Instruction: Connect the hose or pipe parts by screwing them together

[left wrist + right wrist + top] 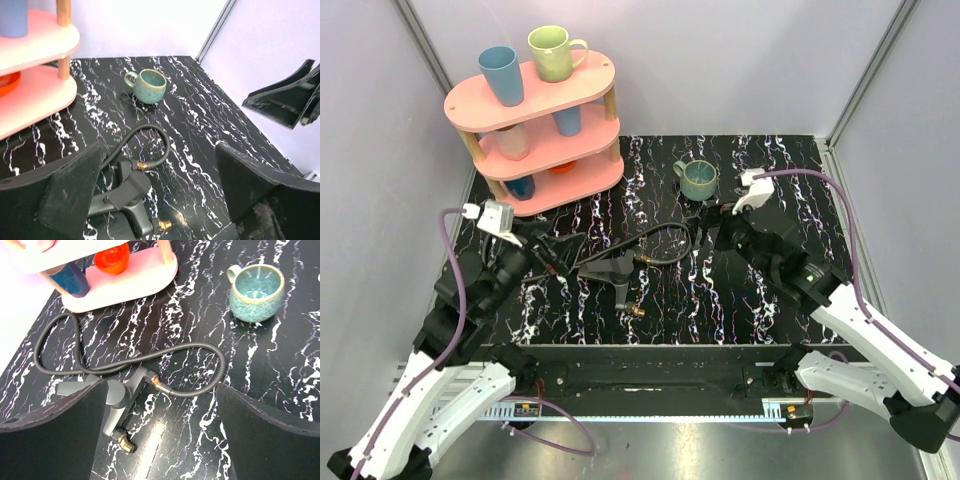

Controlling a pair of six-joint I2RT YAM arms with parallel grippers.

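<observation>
On tabletop (280,365), black hose (223,367) lies looped.

My pincer (160,386) stands wide open, its 2 fingers (55,435) framing the dark grey fan-shaped piece (117,402), which lies on the marbled worktop (265,365). The black hose (200,347) meets 1 brass-tipped stem and loops away to both sides. A teal mug (257,290) sits upper right, a pink shelf (130,277) upper left.

Looped black hose (200,345), brass end at grey fitting (117,400).
</observation>
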